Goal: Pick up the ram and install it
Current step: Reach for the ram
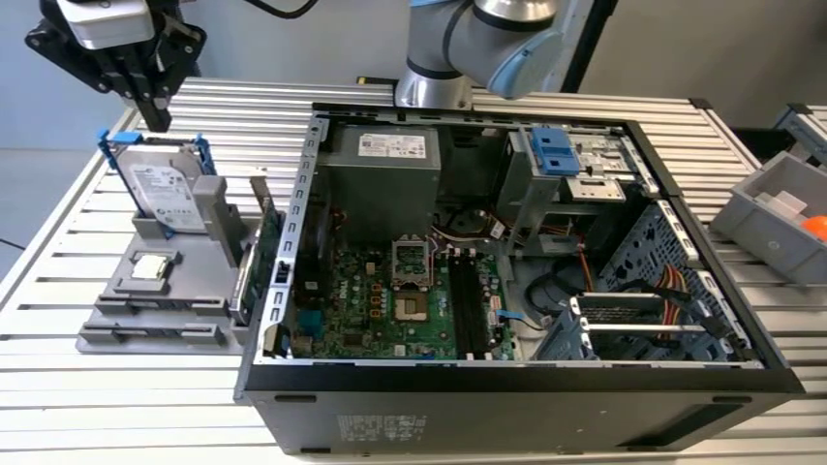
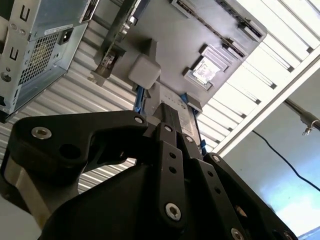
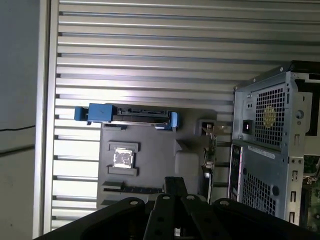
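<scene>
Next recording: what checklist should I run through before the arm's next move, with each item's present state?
1. Thin bluish-green ram stick stands on edge in the grey holder: ok.
2. Gripper over the ram: not ok; it hangs near the blue-framed silver hard drive.
3. Black computer case lies open: ok.
4. Long black memory slots on the green motherboard look empty: ok.

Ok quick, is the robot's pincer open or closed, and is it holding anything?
Pincer: closed, holding nothing.
</scene>
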Robot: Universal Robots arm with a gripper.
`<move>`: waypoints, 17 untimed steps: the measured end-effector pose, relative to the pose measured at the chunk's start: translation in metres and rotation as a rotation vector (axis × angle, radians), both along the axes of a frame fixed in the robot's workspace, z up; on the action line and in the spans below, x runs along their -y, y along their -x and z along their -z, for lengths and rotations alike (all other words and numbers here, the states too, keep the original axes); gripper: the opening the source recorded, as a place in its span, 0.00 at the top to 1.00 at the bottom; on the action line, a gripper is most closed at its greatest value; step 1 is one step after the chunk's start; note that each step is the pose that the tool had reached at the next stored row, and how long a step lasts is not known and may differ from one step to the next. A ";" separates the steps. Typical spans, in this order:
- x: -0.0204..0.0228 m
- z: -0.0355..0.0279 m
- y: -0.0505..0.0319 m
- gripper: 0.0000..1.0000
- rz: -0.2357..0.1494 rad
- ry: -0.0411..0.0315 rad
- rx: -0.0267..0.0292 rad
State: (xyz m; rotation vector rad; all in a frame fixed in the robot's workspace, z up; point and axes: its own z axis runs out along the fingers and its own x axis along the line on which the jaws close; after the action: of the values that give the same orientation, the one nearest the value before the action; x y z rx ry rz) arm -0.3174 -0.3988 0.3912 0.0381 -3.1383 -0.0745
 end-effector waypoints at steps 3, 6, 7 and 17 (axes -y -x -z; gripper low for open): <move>0.0000 0.0000 0.0028 1.00 0.000 0.0000 0.0000; 0.0000 0.0001 0.0063 1.00 0.000 -0.0001 0.0001; 0.0000 0.0000 0.0076 1.00 0.000 0.0000 0.0000; 0.0000 0.0001 0.0218 1.00 0.000 0.0000 -0.0001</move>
State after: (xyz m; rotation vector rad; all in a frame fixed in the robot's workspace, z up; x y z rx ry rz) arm -0.3392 -0.3988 0.3911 0.0380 -3.1382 -0.0745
